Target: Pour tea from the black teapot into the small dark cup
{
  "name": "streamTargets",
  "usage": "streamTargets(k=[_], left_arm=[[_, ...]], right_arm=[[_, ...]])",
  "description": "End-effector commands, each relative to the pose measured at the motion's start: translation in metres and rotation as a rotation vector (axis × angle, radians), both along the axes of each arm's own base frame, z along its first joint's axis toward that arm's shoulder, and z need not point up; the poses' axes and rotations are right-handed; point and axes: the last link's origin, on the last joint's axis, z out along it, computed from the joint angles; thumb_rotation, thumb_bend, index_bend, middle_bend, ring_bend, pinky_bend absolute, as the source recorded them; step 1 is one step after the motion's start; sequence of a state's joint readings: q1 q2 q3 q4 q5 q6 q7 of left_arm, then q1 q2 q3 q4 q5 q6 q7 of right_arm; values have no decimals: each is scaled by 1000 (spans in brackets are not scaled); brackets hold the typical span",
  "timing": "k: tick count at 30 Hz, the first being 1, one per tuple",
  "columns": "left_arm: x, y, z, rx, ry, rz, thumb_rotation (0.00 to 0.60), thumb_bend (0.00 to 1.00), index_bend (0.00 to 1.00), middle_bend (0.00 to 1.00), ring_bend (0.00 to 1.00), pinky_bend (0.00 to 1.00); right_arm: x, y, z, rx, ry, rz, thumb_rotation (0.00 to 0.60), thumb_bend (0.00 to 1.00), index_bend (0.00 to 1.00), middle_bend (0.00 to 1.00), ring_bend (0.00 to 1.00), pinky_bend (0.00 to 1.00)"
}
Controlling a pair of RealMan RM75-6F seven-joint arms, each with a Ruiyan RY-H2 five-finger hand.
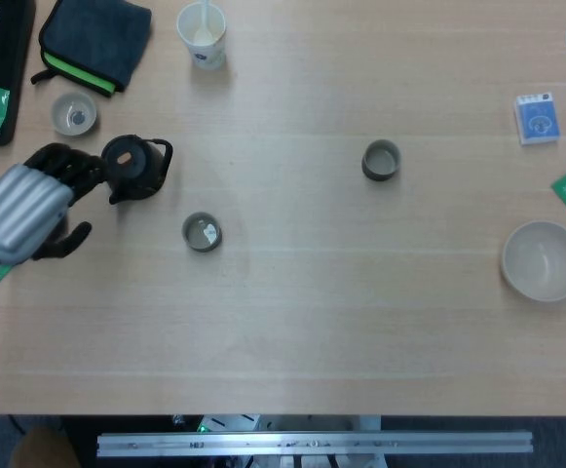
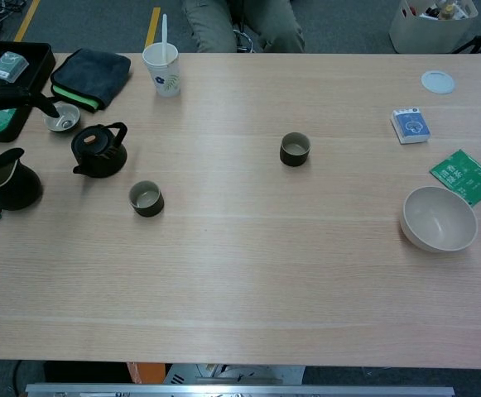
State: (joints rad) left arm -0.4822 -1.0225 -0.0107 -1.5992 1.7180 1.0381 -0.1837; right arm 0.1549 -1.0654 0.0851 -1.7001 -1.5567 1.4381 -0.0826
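The black teapot (image 1: 134,168) (image 2: 99,150) stands upright at the table's left, its handle to the right and spout to the lower left. One small dark cup (image 1: 202,232) (image 2: 146,198) sits just in front and to the right of it. A second dark cup (image 1: 381,160) (image 2: 295,149) stands near the table's middle. My left hand (image 1: 27,207) (image 2: 12,96) hovers left of the teapot with fingers spread, holding nothing; its dark fingertips (image 1: 76,168) come close to the pot's side. My right hand is out of sight.
A dark pitcher (image 2: 8,184) stands left of the teapot, under my hand. Behind are a small white cup (image 1: 73,113), a folded dark cloth (image 1: 97,39), a paper cup (image 1: 202,34) and a black tray (image 2: 25,62). A beige bowl (image 1: 543,260) and blue box (image 1: 537,118) lie far right.
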Motion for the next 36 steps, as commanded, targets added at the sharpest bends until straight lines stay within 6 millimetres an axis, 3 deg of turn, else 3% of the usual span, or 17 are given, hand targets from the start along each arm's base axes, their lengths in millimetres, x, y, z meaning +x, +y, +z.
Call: streamTargets(k=[1, 5, 10, 20, 36], left_arm=[[9, 16, -12, -46, 11, -28, 600, 346, 140, 160, 126, 128], [14, 30, -28, -88, 42, -45, 600, 267, 61, 94, 75, 115], [18, 46, -47, -108, 71, -76, 600, 246, 2, 47, 44, 103], [21, 75, -79, -126, 105, -98, 600, 246, 0, 43, 44, 103], [7, 105, -105, -105, 140, -57, 600, 245, 0, 45, 44, 104]], right_arm=[[0, 0, 0, 0, -1, 0, 600, 208, 263, 293, 206, 309], [1, 1, 0, -4, 0, 0, 600, 208, 263, 293, 206, 309], [1, 2, 1, -5, -2, -5, 600, 208, 263, 293, 206, 309], [0, 5, 2, -8, -6, -13, 600, 208, 263, 293, 206, 310], [-5, 9, 3, -15, -18, -33, 600, 208, 263, 293, 206, 309]])
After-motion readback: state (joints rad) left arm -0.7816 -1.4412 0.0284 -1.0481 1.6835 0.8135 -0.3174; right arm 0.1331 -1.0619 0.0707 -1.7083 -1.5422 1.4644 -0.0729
